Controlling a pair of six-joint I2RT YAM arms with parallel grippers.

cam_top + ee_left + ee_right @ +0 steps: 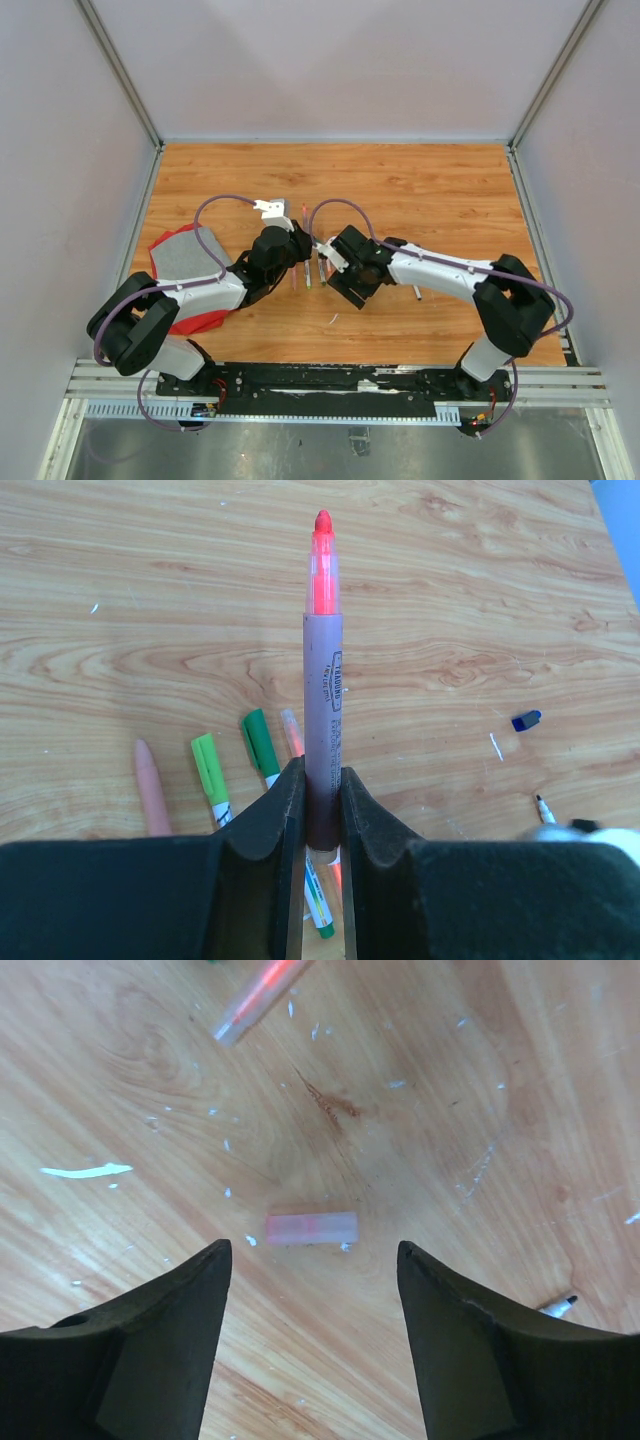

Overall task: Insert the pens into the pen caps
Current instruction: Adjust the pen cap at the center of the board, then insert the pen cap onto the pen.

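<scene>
We note the left tool point(322, 780) clamped on a pen point(323, 660). Both black fingers point(270, 825) press the lower barrel, and the pen points away from the wrist camera, above the tabletop point(480, 600). The barrel is dull mauve-grey with a printed label running lengthwise. The far end is clear orange-red, tapering to a rounded red tip; we cannot tell whether that end is a cap or a bare nib.

The right tool point(313, 1252) is spread wide and holds nothing. On the wood between its fingers lies a pen cap point(311, 1228): short, stubby, translucent pink, on its side, touching neither finger.

Loose on the wood near the left tool are a pale pink pen point(152, 785), a light green pen point(212, 775) and a dark green pen point(260, 742). A blue cap point(526, 720) lies well apart, to the right.
</scene>
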